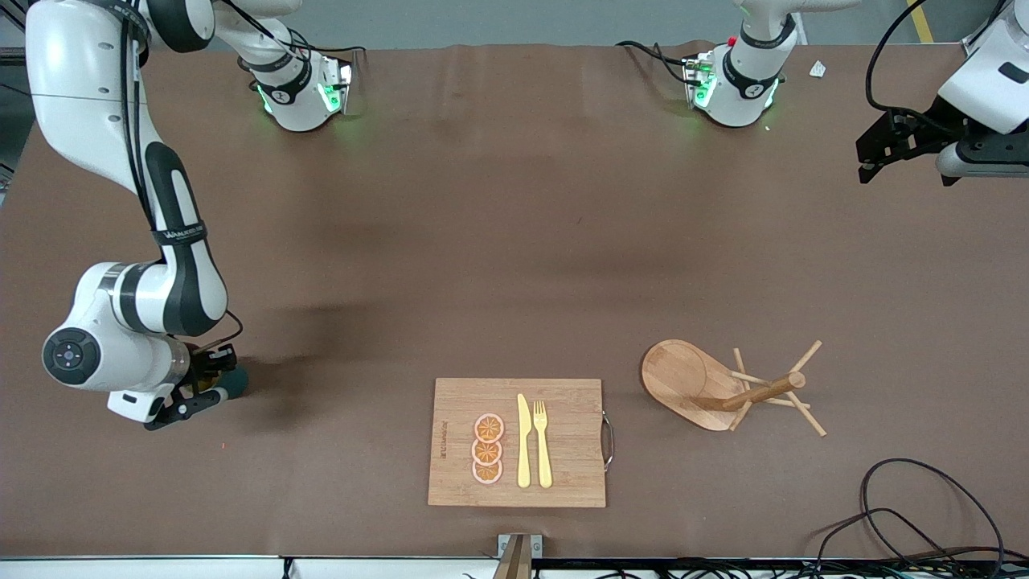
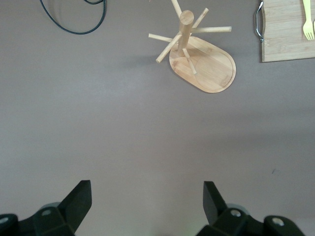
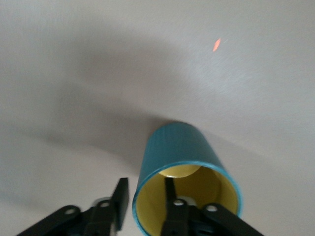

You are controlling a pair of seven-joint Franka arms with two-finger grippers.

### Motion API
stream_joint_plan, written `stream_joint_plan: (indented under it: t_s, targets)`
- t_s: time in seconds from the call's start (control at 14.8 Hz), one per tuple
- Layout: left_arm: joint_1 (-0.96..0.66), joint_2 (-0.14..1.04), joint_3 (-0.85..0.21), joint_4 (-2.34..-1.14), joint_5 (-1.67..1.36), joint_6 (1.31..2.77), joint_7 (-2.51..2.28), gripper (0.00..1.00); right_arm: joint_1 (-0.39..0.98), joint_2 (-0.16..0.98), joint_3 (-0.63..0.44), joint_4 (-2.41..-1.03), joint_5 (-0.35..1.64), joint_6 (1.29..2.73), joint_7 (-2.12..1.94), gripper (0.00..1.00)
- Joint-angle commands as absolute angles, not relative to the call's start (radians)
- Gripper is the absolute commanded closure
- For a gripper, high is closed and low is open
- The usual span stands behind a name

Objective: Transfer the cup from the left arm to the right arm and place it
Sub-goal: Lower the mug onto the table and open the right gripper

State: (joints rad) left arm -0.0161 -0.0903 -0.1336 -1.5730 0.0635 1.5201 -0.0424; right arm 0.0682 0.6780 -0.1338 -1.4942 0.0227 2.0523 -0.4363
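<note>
The right gripper (image 1: 211, 392) is opening around the rim of the cup (image 3: 184, 169), which rests on the brown table (image 1: 498, 241), well toward the right arm's end from the cutting board (image 1: 563, 402). The left gripper (image 2: 147, 204) waits, fingers apart, high above bare table.

A bamboo cutting board (image 1: 516, 442) with a metal handle (image 1: 608, 440) lies near the middle of the table edge closest to the front camera. On it rest three orange slices (image 1: 487, 449) in a column, a yellow knife (image 1: 523, 441) and a yellow fork (image 1: 543, 444) side by side. A wooden peg rack (image 1: 723, 390) stands beside the board, toward the left arm's end. A black cable (image 1: 916, 515) loops at the corner there.
</note>
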Motion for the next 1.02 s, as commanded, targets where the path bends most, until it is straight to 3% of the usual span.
stream_joint_plan:
  t_s: [0.0,0.47,0.95]
  targets:
    - [-0.017,-0.107,-0.137,-1.577,0.061,1.516,-0.034,0.00,0.057,0.623,-0.120,-1.482,0.021,2.042,-0.391,0.00]
    - [-0.015,-0.109,-0.137,-1.577,0.060,1.517,-0.034,0.00,0.080,0.375,-0.117,-1.489,0.006,2.019,-0.203,0.00]
    - [-0.015,-0.110,-0.152,-1.575,0.058,1.516,-0.044,0.00,0.089,0.128,-0.114,-1.512,0.005,1.758,0.058,0.00]
